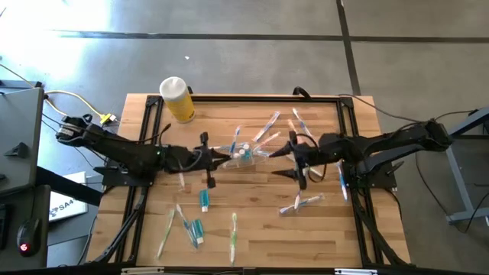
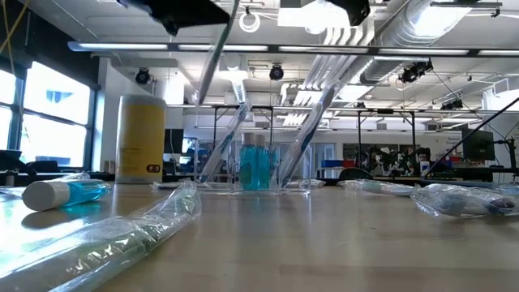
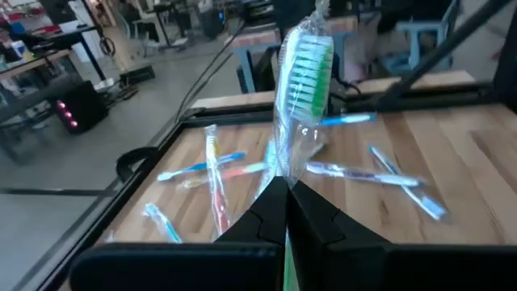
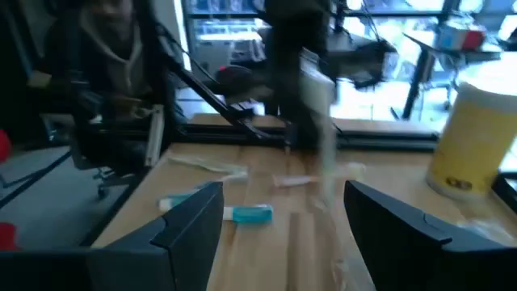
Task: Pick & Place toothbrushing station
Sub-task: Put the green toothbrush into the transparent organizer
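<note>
the left gripper point(image 1: 223, 155) is clamped on a wrapped green toothbrush point(image 3: 303, 89), its fingers pinched together on the handle so the bristled head stands up ahead of the wrist; judging by the task, it is held this way to be dropped handle-first into the clear container point(image 1: 243, 152), which sits at mid-table just beside that gripper's tips. the container already carries a few brushes leaning outward and some teal-ended tubes point(image 2: 255, 168) standing inside, which the low view shows plainly while the high view only gives a cluttered blur there. the right gripper point(image 1: 289, 160) hangs on the container's other side with its fingers spread wide and nothing between them, seemingly waiting or ready to steady things. the left wrist view alone shows the green bristles and crinkled wrapper; the high view alone shows the spread of work left: loose toothbrushes point(image 1: 234, 235) and a tube point(image 1: 205, 201) lying toward the near edge of the wooden table point(image 1: 260, 229), more brushes beyond and beside the right arm. a yellow bottle point(image 1: 178, 100) stands at the far left corner, apart from it all.
</note>
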### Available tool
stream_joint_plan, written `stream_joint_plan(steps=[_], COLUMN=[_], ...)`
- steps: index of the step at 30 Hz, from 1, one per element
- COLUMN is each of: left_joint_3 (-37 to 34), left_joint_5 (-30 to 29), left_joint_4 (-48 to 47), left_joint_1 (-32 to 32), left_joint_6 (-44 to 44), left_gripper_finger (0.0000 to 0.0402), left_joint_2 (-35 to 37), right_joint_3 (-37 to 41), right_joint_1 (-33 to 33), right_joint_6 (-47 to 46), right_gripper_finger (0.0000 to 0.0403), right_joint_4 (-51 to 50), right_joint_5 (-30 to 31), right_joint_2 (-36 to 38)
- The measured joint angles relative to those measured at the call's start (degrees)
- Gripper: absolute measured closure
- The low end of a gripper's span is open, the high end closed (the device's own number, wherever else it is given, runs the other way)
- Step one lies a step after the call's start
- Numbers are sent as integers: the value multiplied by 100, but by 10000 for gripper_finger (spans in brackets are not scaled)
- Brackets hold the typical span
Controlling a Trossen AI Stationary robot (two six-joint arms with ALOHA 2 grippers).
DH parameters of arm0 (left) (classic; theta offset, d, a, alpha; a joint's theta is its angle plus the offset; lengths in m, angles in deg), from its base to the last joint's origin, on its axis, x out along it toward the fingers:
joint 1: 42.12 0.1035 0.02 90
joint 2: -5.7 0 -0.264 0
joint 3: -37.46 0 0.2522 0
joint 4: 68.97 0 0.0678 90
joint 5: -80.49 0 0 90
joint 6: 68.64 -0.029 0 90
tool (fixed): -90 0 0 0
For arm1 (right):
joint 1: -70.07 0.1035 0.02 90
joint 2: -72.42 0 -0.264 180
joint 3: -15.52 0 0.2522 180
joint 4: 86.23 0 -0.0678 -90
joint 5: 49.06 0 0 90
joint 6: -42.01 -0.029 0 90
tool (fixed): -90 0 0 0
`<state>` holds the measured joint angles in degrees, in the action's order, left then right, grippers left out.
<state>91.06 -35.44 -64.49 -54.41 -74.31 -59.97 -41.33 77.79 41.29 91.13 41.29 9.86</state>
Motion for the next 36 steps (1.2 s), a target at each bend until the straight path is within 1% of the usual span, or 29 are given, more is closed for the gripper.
stream_joint_plan(steps=[6, 9, 11, 15, 19, 26, 36], left_joint_3=[-904, -1427, -1722, -2124, -2171, -2172, -2172], left_joint_5=[1542, 2189, 2383, 2308, 2111, 2087, 2080], left_joint_4=[1522, 2638, 3181, 3586, 3631, 4177, 4213], left_joint_1=[1190, 1595, 1755, 1876, 1867, 1867, 1867], left_joint_6=[298, 548, 723, 856, 896, 1014, 1351], left_gripper_finger=[401, 402, 402, 402, 402, 402, 402], left_joint_2=[0, 0, 0, 0, -156, -906, -1624], right_joint_3=[2, 4, 9, 9, 9, 9, 9], right_joint_1=[599, 721, 774, 801, 797, 713, 718], right_joint_6=[251, 252, 252, 256, 394, 357, 337], right_gripper_finger=[154, 154, 154, 154, 154, 154, 154], right_joint_4=[-98, -198, -246, -295, -270, -271, -334], right_joint_5=[1097, 1401, 1463, 1461, 1476, 1471, 1454], right_joint_2=[-9, -59, -66, -64, -64, -65, -66])
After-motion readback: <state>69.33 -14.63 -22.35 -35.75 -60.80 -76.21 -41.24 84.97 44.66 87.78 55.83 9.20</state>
